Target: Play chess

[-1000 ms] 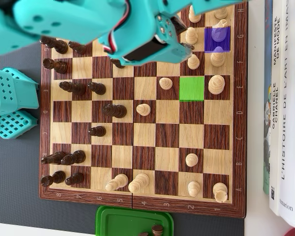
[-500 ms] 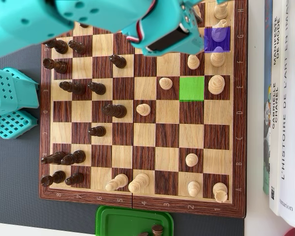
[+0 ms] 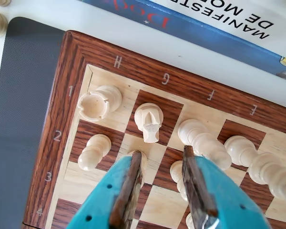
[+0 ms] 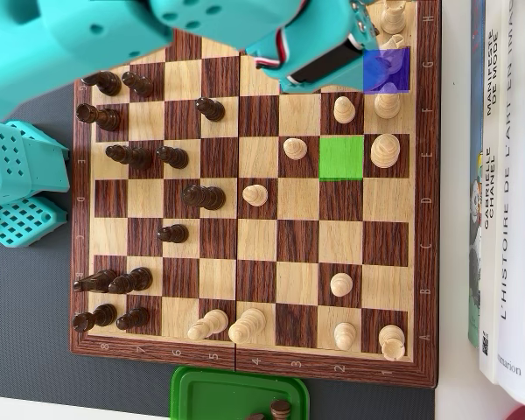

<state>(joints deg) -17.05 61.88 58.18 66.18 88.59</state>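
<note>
In the wrist view my teal gripper (image 3: 162, 153) is open and empty, low over the wooden chessboard (image 3: 66, 95) near its H1 corner. Just beyond the fingertips (image 3: 136, 160) stands a white knight (image 3: 149, 121) on G1, with a white rook (image 3: 99, 102) to its left and a white bishop (image 3: 203, 140) to its right. One white pawn (image 3: 94, 151) stands on H2; two more are partly hidden behind the fingers. In the overhead view the arm (image 4: 245, 26) covers the fingers. A blue square (image 4: 386, 70) marks G1 and a green square (image 4: 341, 157) marks empty E2.
Dark pieces (image 4: 122, 156) crowd the left side of the overhead view, and white pieces (image 4: 255, 194) are spread across the right half. A green tray (image 4: 236, 394) with captured pieces lies below the board. Books (image 4: 507, 175) lie along the right edge.
</note>
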